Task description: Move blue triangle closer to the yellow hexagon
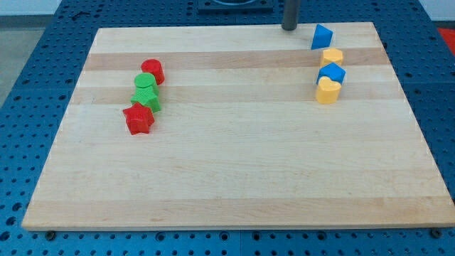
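Note:
The blue triangle (pixel 321 36) lies near the top right of the wooden board (pixel 234 156). The yellow hexagon (pixel 331 57) sits just below it, close or touching. Below that come a blue block (pixel 331 73) and a yellow heart (pixel 327 91), packed in a column. My tip (pixel 289 28) rests at the board's top edge, a short way to the left of the blue triangle, apart from it.
At the view's left a red cylinder (pixel 153 70), a green cylinder (pixel 144 83), a green block (pixel 146 99) and a red star (pixel 138 119) form a tight diagonal cluster. Blue perforated table (pixel 43 43) surrounds the board.

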